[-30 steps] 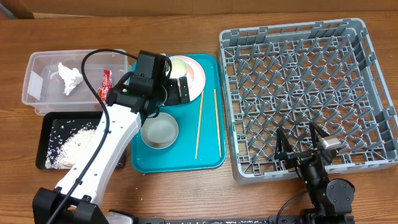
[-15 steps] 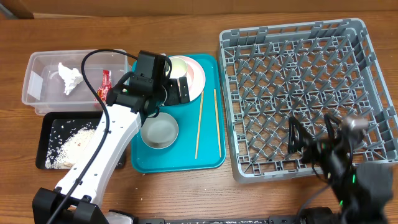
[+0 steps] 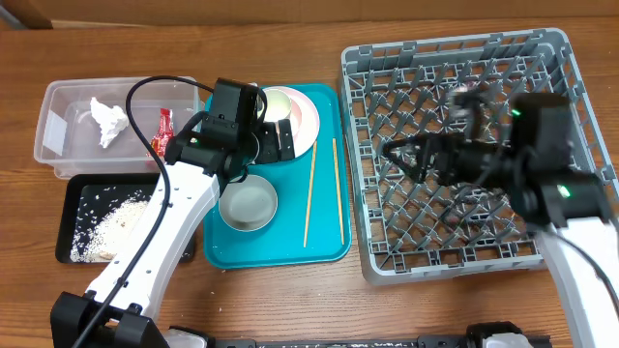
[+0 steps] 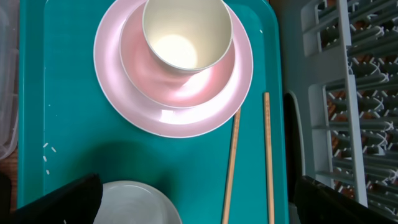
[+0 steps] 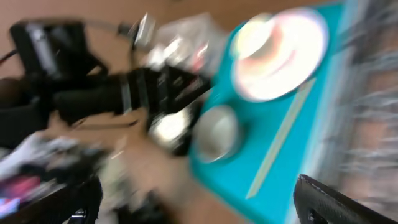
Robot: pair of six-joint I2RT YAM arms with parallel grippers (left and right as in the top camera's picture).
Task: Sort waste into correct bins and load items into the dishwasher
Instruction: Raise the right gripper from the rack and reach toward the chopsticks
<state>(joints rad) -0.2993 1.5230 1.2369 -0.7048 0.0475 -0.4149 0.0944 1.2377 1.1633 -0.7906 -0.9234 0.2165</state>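
1. The wooden counter point(image 3: 290, 39) carries every item.
2. The grey dish rack point(image 3: 350, 155) occupies the right half of the counter. No dish stands among its pegs.
3. The right arm point(image 3: 546, 184) reaches over the rack and appears blurred. The right fingers point(image 3: 397, 150) point toward the teal tray; in the right wrist view they are spread wide with nothing between them.
4. The left arm point(image 3: 164, 232) extends over the left edge of the teal tray. The left fingers point(image 4: 56, 199) are spread wide above the tray, below the plate, and grip nothing.
5. The teal tray point(image 3: 324, 232) lies just beside the rack, on its left.
6. The clear tub point(image 3: 48, 145) sits at the far left. The black tray point(image 3: 64, 227) lies directly in front of it.
7. The pink plate point(image 4: 180, 115) rests at the far end of the teal tray.
8. The white bowl point(image 3: 248, 201) stands on the near part of the teal tray.
9. The white cup point(image 4: 186, 34) stands upright on the plate.
10. The two chopsticks point(image 4: 231, 162) point(image 4: 267, 155) lie roughly parallel on the tray's right side; one touches the plate rim.
11. The tissue wad point(image 3: 108, 121) lies inside the clear tub.
12. The red wrapper point(image 3: 162, 130) lies at the tub's right end.
13. The rice grains point(image 3: 111, 227) are heaped in the black tray. A few stray grains lie on the teal tray.
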